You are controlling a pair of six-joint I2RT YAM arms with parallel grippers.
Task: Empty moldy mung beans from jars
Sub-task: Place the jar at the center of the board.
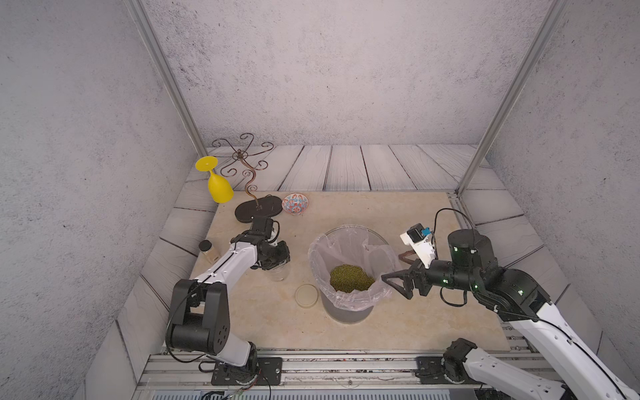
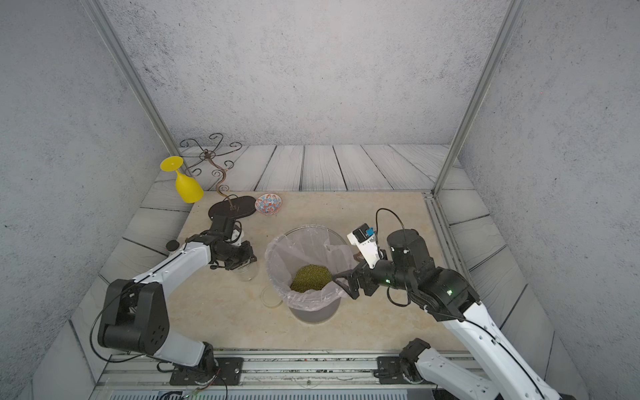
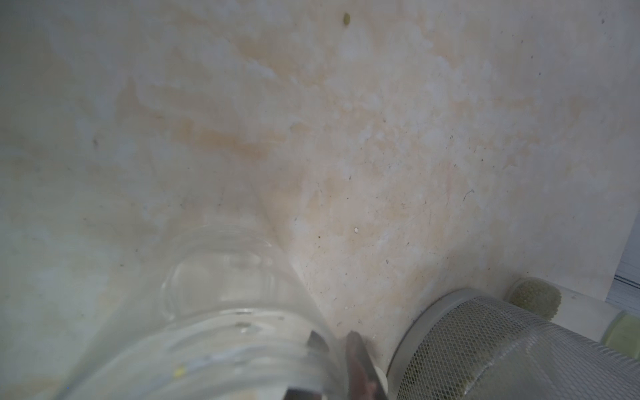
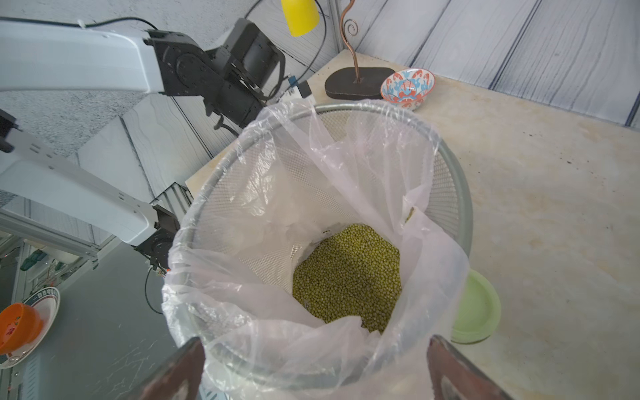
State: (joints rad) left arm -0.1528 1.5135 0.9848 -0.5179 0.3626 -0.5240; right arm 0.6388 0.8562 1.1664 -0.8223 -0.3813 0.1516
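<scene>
An empty clear glass jar point(image 1: 280, 275) point(image 2: 248, 274) stands on the beige table, left of the bin. My left gripper point(image 1: 277, 265) point(image 3: 334, 343) is shut on its rim, one finger inside the glass point(image 3: 221, 304) and one outside. The mung beans point(image 1: 351, 277) point(image 2: 310, 278) point(image 4: 349, 277) lie heaped in the bin's liner. My right gripper point(image 1: 391, 266) point(image 4: 311, 360) is open, its fingers either side of the bin's right rim without touching it. A beige lid point(image 1: 306, 295) lies at the bin's front left. A pale green lid point(image 4: 476, 308) lies beside the bin near my right gripper.
The grey mesh bin point(image 1: 346, 311) point(image 4: 460, 194) with a clear liner stands mid-table. At the back left are a yellow goblet point(image 1: 218, 187) hanging on a copper stand point(image 1: 258, 207) and a patterned bowl point(image 1: 295, 203). A black-capped bottle point(image 1: 207, 250) sits behind my left arm. One stray bean point(image 3: 346, 18) lies on the table.
</scene>
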